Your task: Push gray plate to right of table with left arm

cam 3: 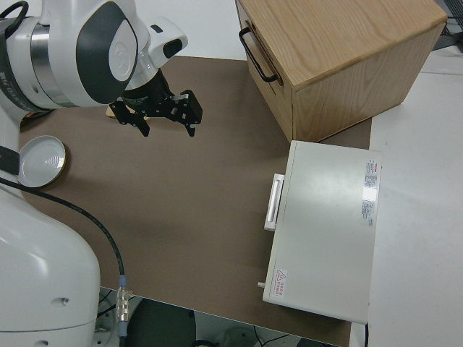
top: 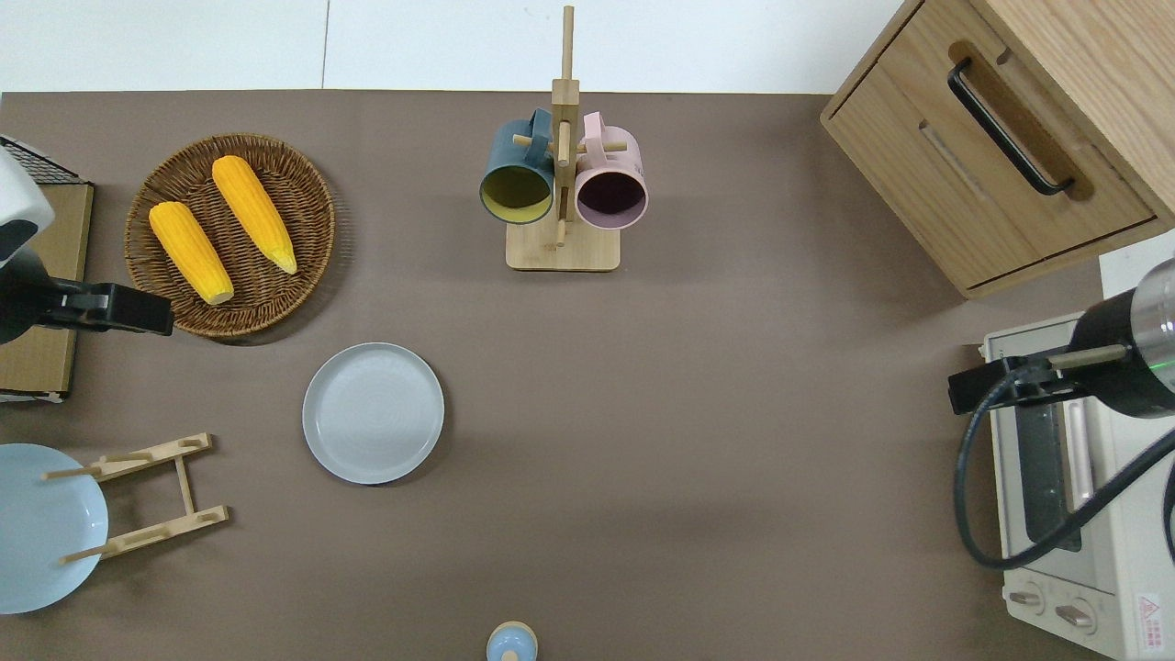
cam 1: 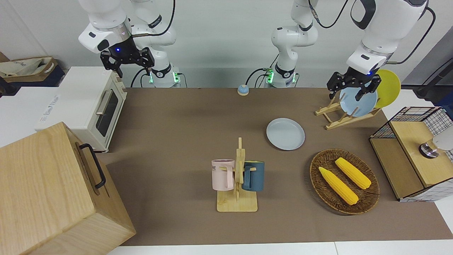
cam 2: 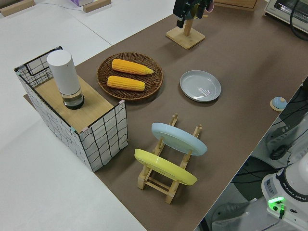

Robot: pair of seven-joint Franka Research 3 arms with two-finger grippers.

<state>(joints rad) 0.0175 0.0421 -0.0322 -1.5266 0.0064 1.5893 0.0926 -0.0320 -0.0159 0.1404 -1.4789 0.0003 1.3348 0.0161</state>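
The gray plate (cam 1: 285, 134) lies flat on the brown table (cam 1: 177, 124), between the middle and the left arm's end. It also shows in the overhead view (top: 373, 413), the left side view (cam 2: 200, 85) and the right side view (cam 3: 42, 159). My left gripper (cam 1: 352, 88) is open and empty, up in the air. In the overhead view the left gripper (top: 119, 309) is over the table between the wicker basket and the wire shelf, apart from the plate. My right gripper (cam 1: 127, 62) is open and parked; it shows too in the right side view (cam 3: 165, 116).
A wooden dish rack (cam 1: 339, 118) holds a sky-blue plate (cam 1: 357, 102) and a yellow plate (cam 1: 391, 86). A wicker basket (cam 1: 315, 177) holds two corn cobs. A mug rack (cam 1: 238, 203), wire shelf (cam 1: 407, 177), toaster oven (cam 1: 88, 102), wooden cabinet (cam 1: 46, 191) and small bell (cam 1: 242, 90) stand around.
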